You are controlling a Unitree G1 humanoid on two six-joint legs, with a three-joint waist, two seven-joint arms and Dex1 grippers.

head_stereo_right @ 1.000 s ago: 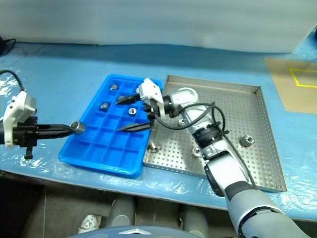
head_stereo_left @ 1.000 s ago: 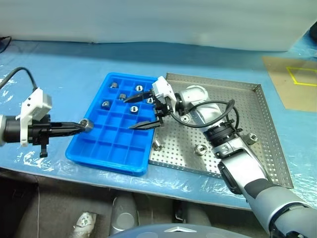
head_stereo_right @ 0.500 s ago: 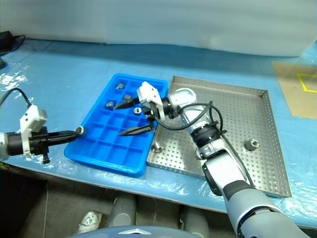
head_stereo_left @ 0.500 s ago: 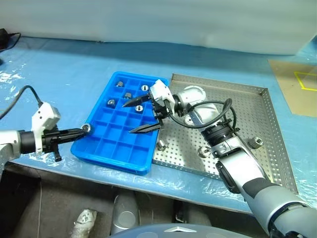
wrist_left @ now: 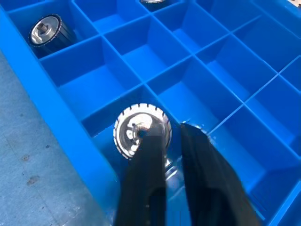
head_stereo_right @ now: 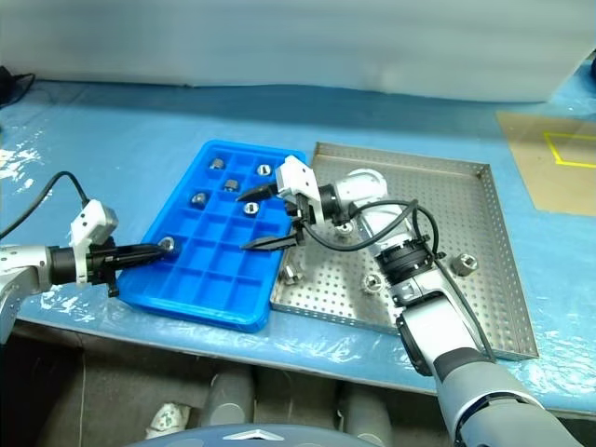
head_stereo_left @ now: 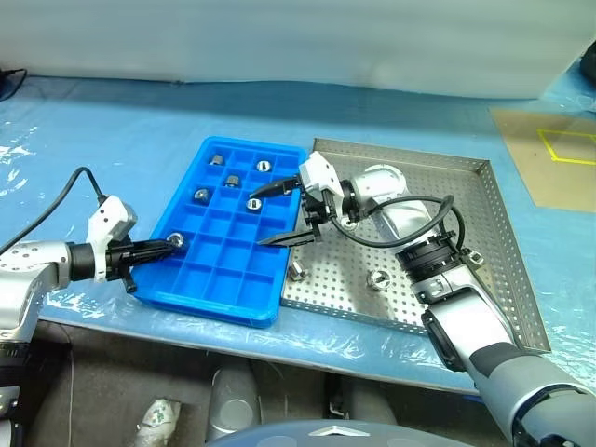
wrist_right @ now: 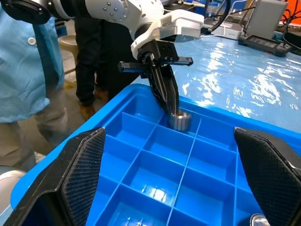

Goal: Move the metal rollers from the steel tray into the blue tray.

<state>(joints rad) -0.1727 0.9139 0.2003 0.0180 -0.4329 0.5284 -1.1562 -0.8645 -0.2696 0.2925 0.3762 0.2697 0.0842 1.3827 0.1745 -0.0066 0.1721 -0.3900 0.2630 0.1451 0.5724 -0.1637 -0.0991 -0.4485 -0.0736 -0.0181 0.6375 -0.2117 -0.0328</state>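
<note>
From the head, the blue tray (head_stereo_left: 223, 233) holds six metal rollers (head_stereo_left: 230, 181) in its far cells, and four more lie on the steel tray (head_stereo_left: 484, 251) under the wide-spread right gripper (head_stereo_left: 279, 212). In the left wrist view, the left gripper (wrist_left: 171, 141) touches a seventh roller (wrist_left: 136, 134) in an edge cell, its fingers slightly parted. The right wrist view shows that roller resting in its cell.

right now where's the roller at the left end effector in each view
Left eye view: the roller is at the left end effector's tip, over the blue tray's left-edge compartments.
Right eye view: same spot, tray's left rim.
Left wrist view: roller at mid-picture, beside a black finger.
Right wrist view: roller under the left end effector, across the tray.
Shared landmark: the blue tray's grid.
</note>
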